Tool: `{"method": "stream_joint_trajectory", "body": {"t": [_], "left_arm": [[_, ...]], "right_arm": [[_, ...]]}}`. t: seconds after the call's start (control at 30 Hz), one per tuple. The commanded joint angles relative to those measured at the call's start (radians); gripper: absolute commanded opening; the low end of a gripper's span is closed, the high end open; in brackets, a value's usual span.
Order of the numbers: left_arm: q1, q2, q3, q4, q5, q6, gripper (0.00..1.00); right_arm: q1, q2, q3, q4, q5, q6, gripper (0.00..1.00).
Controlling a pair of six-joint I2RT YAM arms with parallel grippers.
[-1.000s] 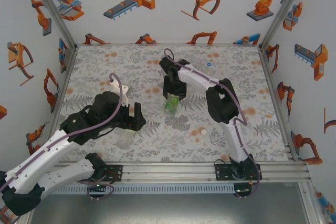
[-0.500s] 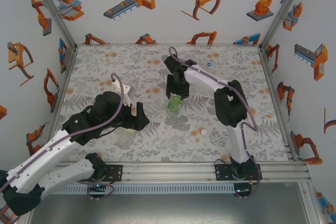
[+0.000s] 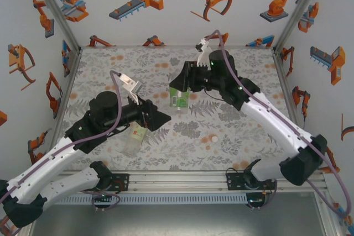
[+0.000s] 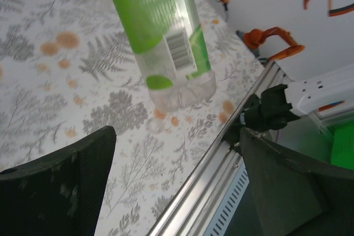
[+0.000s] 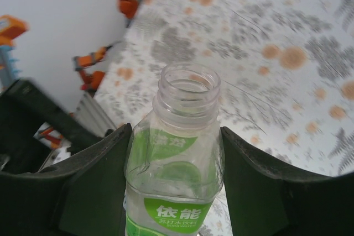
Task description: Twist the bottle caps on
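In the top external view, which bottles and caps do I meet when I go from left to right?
bottle with yellow-green label, lying on the table → green-labelled bottle, uncapped → white bottle cap

The top camera looks steeply down from behind the near edge over the whole grey floral-print worktop [image 3: 249, 75]. Both wrist cameras closely share the green-labelled clear plastic bottle [image 5: 176, 181]: left side-on toward the near edge, right down onto its neck.
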Motion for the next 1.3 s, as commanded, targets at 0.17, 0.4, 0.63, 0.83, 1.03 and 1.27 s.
{"method": "stream_joint_trajectory", "body": {"t": [0.17,0.4,0.63,0.83,1.03,1.27], "left_arm": [[0.001,-0.053,-0.031,0.329,0.202,0.091,0.94],[-0.012,0.034,0.066,0.363,0.317,0.083,0.95],[-0.079,0.108,0.101,0.473,0.372,0.083,0.84],[-0.094,0.109,0.101,0.475,0.387,0.097,0.73],[-0.095,0.096,0.097,0.456,0.377,0.116,0.53],[-0.093,0.037,0.092,0.336,0.295,0.172,0.39]], "right_arm": [[0.028,-0.196,-0.179,0.547,-0.296,-0.022,0.14],[0.093,-0.234,-0.185,0.686,-0.414,-0.051,0.12],[0.155,-0.237,-0.144,0.714,-0.375,-0.087,0.11],[0.187,-0.283,-0.157,0.676,-0.308,-0.162,0.09],[0.204,-0.310,-0.174,0.638,-0.288,-0.180,0.10],[0.205,-0.350,-0.132,0.396,-0.232,-0.241,0.62]]}}
